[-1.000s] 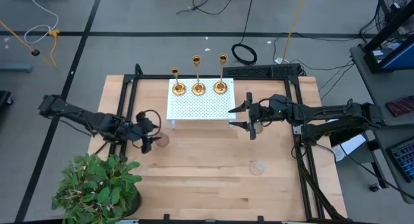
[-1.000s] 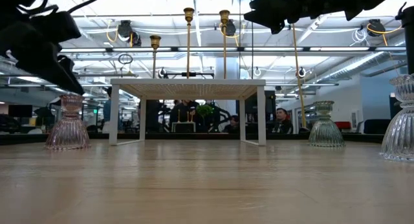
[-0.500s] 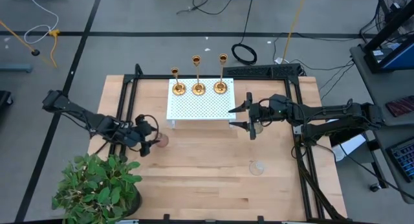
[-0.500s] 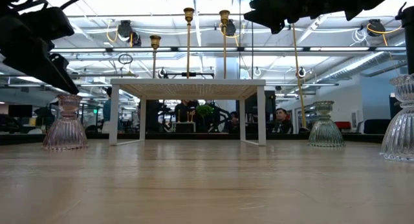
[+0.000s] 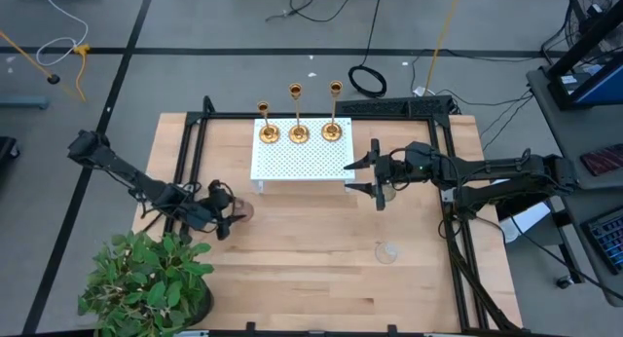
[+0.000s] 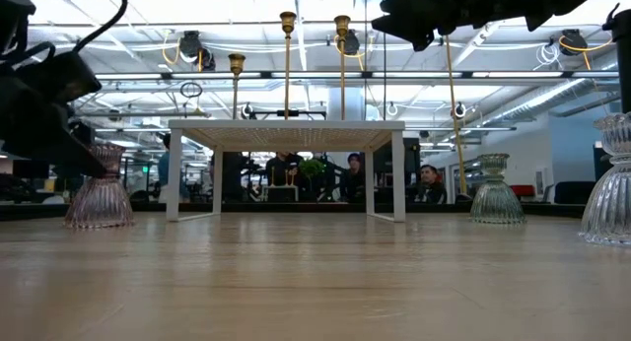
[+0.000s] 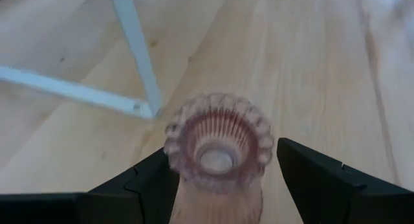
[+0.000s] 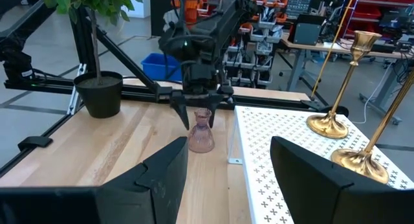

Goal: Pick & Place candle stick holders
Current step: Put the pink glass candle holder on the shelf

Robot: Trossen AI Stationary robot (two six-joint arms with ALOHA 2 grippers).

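Note:
A pink glass holder stands upright on its base on the wooden table, left of the white stand. My left gripper is open, with one finger on each side of the holder's upper part. I cannot tell whether either finger touches it. My right gripper is open and empty, held above the table right of the stand. A greenish glass holder stands below it. A clear glass holder stands nearer the front. Three gold holders stand on the stand's far edge.
The white perforated stand sits at the table's far middle on thin legs, one of them close to the pink holder. A potted plant fills the near left corner. Black frame rails run along both sides. People show in the room behind.
My left gripper has come down over the pink holder, and its fingers now stand beside the holder's upper part instead of above it. The holder stays upright on the table. My right gripper has kept still.

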